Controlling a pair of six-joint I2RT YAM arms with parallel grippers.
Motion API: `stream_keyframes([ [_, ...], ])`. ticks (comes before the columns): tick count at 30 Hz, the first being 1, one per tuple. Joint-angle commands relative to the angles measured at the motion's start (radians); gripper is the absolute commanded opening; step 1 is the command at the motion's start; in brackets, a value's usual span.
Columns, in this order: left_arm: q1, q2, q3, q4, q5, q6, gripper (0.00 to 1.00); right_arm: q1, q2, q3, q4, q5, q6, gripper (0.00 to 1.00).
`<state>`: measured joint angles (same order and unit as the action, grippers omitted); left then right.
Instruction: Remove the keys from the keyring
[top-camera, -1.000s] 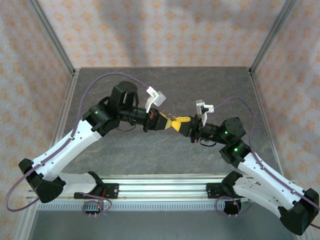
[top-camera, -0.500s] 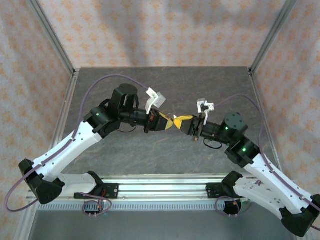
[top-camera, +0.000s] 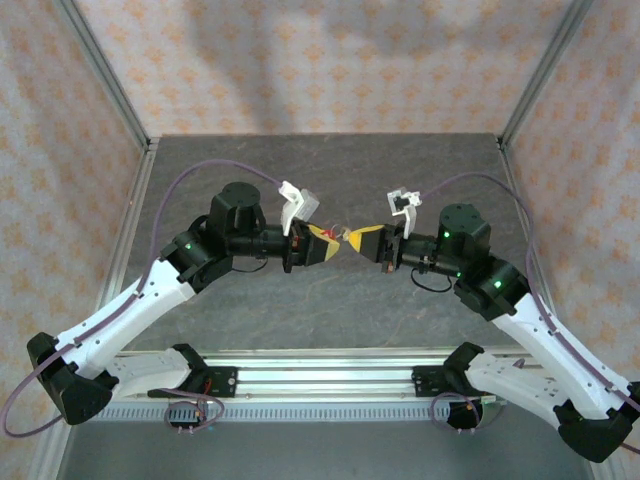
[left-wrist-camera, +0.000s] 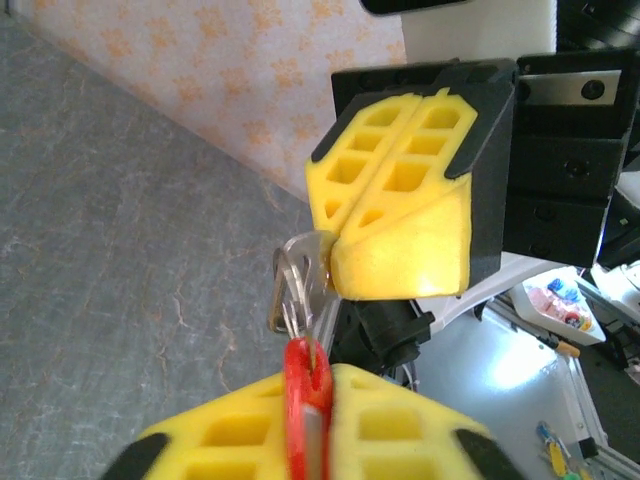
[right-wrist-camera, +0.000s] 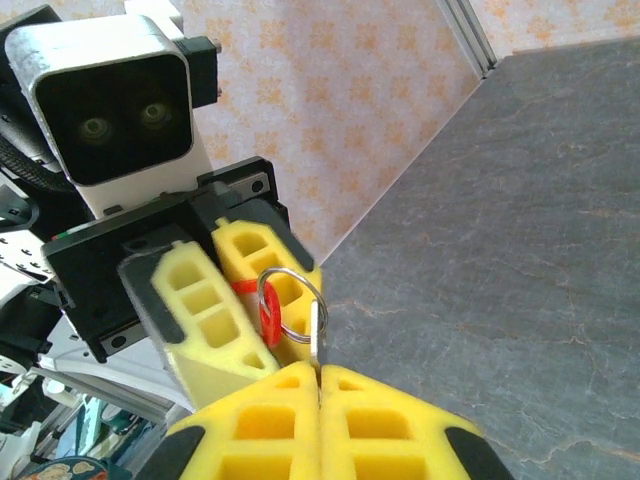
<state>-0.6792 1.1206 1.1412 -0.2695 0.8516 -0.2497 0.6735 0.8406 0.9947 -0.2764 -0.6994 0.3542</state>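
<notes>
– What had changed just then?

– The arms had drawn apart above the counter (top-camera: 300, 310). A second before, the pincers met tip to tip. Now a gap showed between them, with the key (right-wrist-camera: 317, 335) and the keyring (left-wrist-camera: 304, 395) strung across it in mid-air.

– Who held what?

– The right pincer (top-camera: 366, 236) was clamped on the key's shaft. The left pincer (top-camera: 322, 243) had begun to ease, its fingers a little apart. The red keyring sat between them, but I couldn't tell whether it was pinched or loose.

– So the key was off?

– No, it was threaded on the thin loop. I judged that if the left let go, the whole bunch would just hang from the right, with nothing separated.
</notes>
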Motion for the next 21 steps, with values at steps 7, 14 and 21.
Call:
stream_keyframes([
  [7, 0.018, -0.063, -0.052, 0.119, -0.057, -0.008, 0.40, 0.011, -0.011, 0.027, 0.059, -0.022, 0.084, 0.00],
  [14, 0.018, -0.110, -0.178, 0.336, -0.065, -0.083, 0.47, 0.012, -0.011, 0.053, 0.039, -0.028, 0.091, 0.00],
  [21, -0.010, -0.180, -0.319, 0.573, -0.114, -0.090, 0.54, 0.012, -0.013, 0.050, 0.090, -0.026, 0.144, 0.00],
])
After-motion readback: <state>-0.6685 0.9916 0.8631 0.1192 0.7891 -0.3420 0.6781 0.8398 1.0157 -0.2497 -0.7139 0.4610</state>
